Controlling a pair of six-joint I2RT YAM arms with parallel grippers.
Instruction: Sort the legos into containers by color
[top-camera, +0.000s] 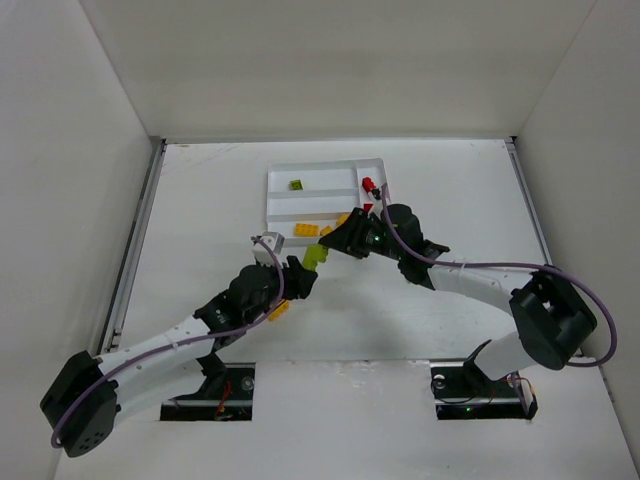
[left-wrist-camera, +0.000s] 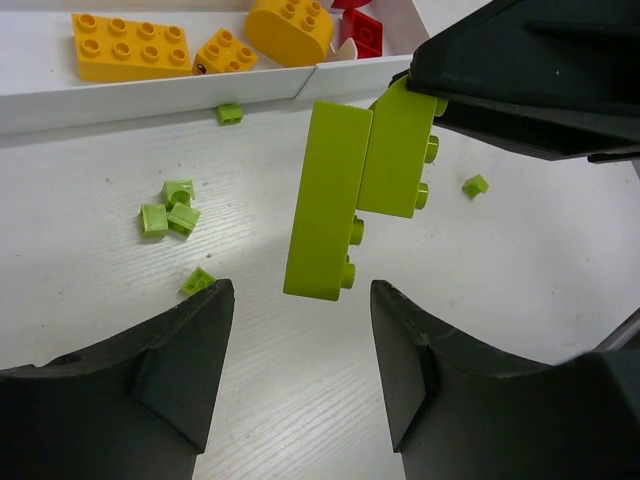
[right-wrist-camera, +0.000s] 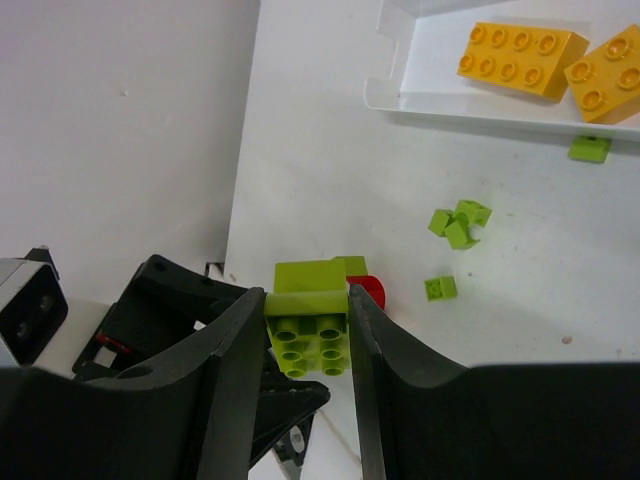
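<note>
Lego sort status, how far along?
Done: yellows in one tray slot, reds in the side slot, one green in the far slot. In hand: right gripper holds a green clump, left gripper open near it. Left: small green bits and a yellow piece on the table.

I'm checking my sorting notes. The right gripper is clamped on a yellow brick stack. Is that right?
Not quite. The brick stack clamped in the right gripper is lime green, not yellow. The right wrist view shows this plainly. The rest of the statement is right.
</note>
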